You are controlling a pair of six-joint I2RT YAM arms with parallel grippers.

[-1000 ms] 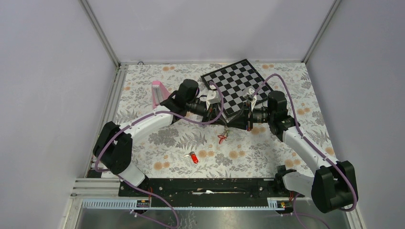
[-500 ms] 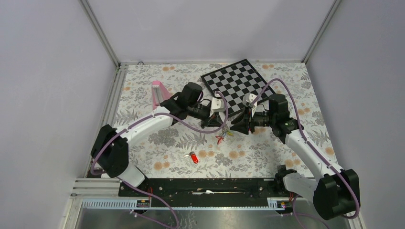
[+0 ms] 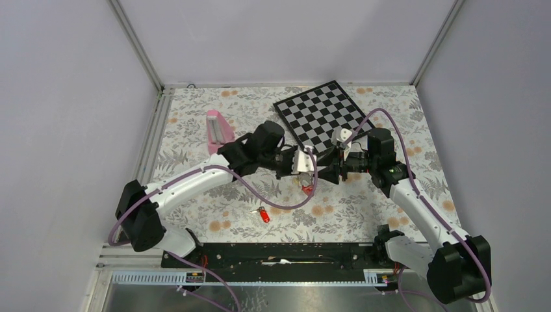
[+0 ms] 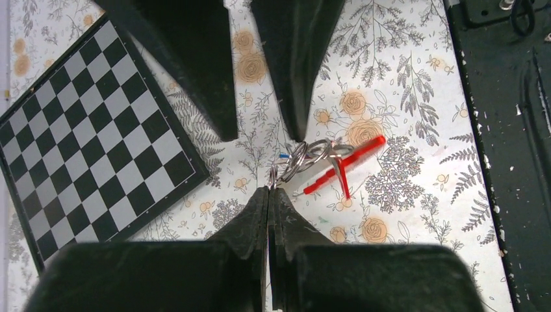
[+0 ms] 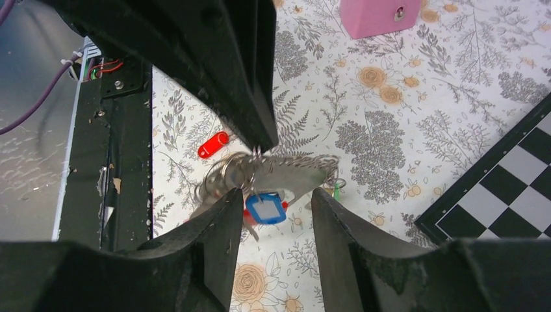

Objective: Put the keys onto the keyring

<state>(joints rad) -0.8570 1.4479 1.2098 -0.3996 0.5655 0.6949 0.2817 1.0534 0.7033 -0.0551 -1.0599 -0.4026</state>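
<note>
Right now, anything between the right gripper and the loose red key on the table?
Yes. The left gripper, holding the keyring, hangs it straight in front of the right gripper; the red key lies beyond it.

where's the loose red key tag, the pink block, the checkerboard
red key tag point(image 3: 264, 215), top external view, middle of the tag
pink block point(image 3: 217, 129), top external view, its upper face
checkerboard point(image 3: 320, 116), top external view, central squares

The left arm point(image 3: 195, 175) reaches from the lower left to the middle of the frame, and the left gripper point(image 3: 305, 173) is squeezed tight, fingers point(image 4: 256, 214) pressed flat together. The right arm point(image 3: 416, 201) bends in from the lower right, and the right gripper point(image 3: 321, 175) faces it, nearly tip to tip, its fingers point(image 5: 221, 221) held apart.
</note>
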